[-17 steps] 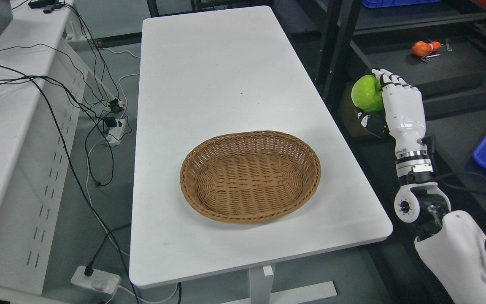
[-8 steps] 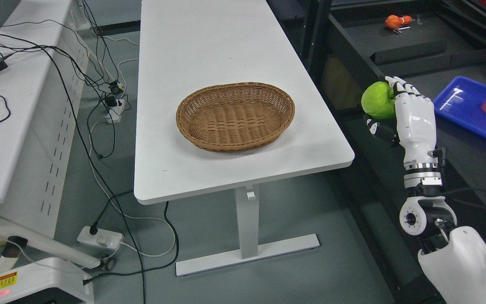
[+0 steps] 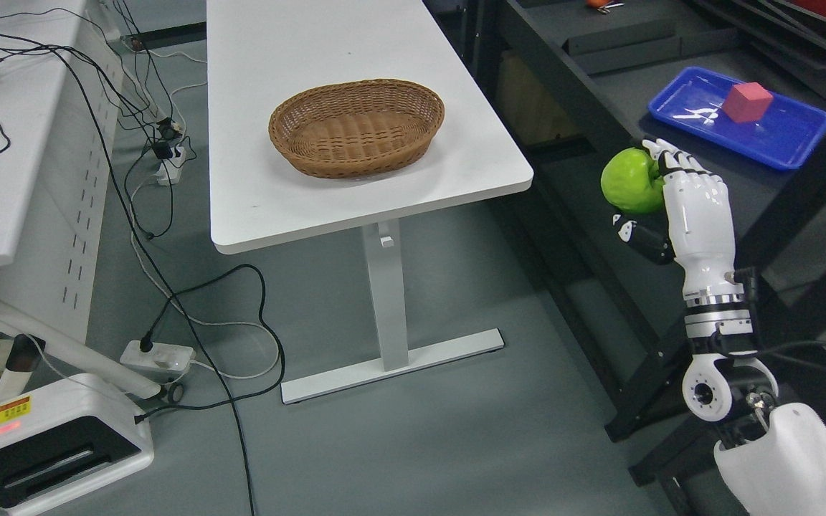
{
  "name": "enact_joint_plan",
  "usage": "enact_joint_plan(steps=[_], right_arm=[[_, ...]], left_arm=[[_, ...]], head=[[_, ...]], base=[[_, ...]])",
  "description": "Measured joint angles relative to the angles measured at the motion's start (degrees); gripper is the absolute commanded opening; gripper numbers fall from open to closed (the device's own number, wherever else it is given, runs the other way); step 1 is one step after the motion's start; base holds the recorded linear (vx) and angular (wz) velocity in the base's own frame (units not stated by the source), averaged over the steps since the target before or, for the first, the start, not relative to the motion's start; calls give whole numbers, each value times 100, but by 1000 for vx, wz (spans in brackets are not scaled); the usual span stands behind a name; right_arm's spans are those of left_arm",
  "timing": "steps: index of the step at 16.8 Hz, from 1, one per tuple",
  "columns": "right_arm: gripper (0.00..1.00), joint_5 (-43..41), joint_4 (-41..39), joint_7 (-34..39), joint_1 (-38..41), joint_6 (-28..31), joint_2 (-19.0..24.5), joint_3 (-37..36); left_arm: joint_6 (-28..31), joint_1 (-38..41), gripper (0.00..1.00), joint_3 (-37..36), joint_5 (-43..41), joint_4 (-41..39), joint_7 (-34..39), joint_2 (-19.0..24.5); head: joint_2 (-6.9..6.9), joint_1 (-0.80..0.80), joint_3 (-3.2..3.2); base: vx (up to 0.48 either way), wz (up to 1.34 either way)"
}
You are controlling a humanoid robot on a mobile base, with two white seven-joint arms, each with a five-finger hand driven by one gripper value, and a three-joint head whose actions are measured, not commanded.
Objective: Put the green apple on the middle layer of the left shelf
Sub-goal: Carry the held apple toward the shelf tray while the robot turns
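My right hand [image 3: 653,190] is raised at the right of the head view, its white fingers curled around a green apple [image 3: 631,183]. It holds the apple in the air above the front edge of a dark shelf unit [image 3: 585,154]. The arm comes up from the lower right corner. The left arm is out of view.
A white table [image 3: 327,43] with a wicker basket [image 3: 356,127] stands to the left. A blue tray [image 3: 779,132] with a red block [image 3: 746,102] lies on the dark shelf. An orange object [image 3: 601,3] lies at the shelf's far end. Cables and a power strip [image 3: 155,355] lie on the floor at left.
The whole picture has shifted: the camera has backed away and turned, so the table and basket sit farther off and up-left. The hand still holds the apple in the same pose.
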Motion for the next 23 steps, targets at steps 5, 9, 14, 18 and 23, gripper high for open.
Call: enact_joint_plan(steps=[5, 9, 14, 18, 23], right_arm=[[0, -3, -40, 74, 111, -138, 73, -59], [0, -3, -58, 77, 163, -41, 132, -201], [0, -4, -74, 81, 209, -9, 180, -325], [0, -4, -80, 89, 252, 10, 204, -386], [0, -5, -86, 92, 312, 18, 223, -431]], left_arm=[[0, 2, 100, 0, 0, 1, 0, 1], [0, -1, 100, 0, 0, 1, 0, 1], [0, -6, 100, 0, 0, -1, 0, 1], [0, -2, 100, 0, 0, 0, 0, 1], [0, -2, 100, 0, 0, 1, 0, 1]], head=[[0, 0, 0], [0, 0, 0], [-2, 0, 0], [-2, 0, 0], [-3, 0, 0]], base=[[-313, -546], [-40, -1419], [222, -1557], [295, -471], [314, -213]])
